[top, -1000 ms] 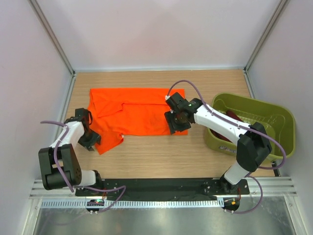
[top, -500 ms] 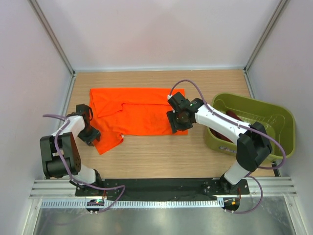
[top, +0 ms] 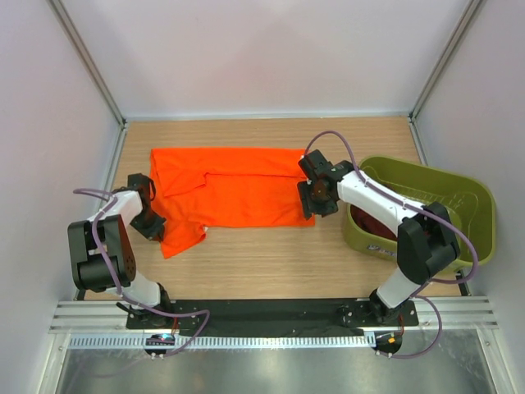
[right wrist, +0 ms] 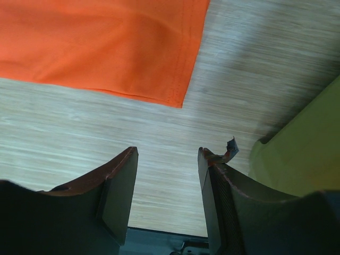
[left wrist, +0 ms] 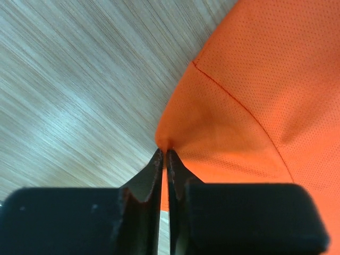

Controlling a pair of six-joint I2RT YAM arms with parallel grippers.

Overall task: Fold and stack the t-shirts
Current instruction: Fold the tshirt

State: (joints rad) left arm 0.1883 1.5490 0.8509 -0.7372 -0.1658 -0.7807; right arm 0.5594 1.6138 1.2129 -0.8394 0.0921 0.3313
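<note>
The orange t-shirt (top: 225,189) lies spread flat on the wooden table, one sleeve trailing toward the front left. My left gripper (top: 153,224) is shut on the edge of that sleeve; the wrist view shows the orange t-shirt (left wrist: 255,90) pinched between the closed jaws of the left gripper (left wrist: 163,154). My right gripper (top: 316,201) is open and empty just off the shirt's right edge, beside its front right corner (right wrist: 178,101); in its own view the right gripper (right wrist: 167,154) hovers over bare wood. The maroon t-shirt (top: 379,220) lies in the green tub.
The olive-green tub (top: 443,201) stands at the right, its wall (right wrist: 303,143) close to my right fingers. Grey walls close in the table on three sides. Bare wood lies in front of the shirt.
My right gripper has moved right, off the shirt to its right edge, and the shirt's right side lies as before. My left gripper shifted slightly back and closed on the sleeve edge.
</note>
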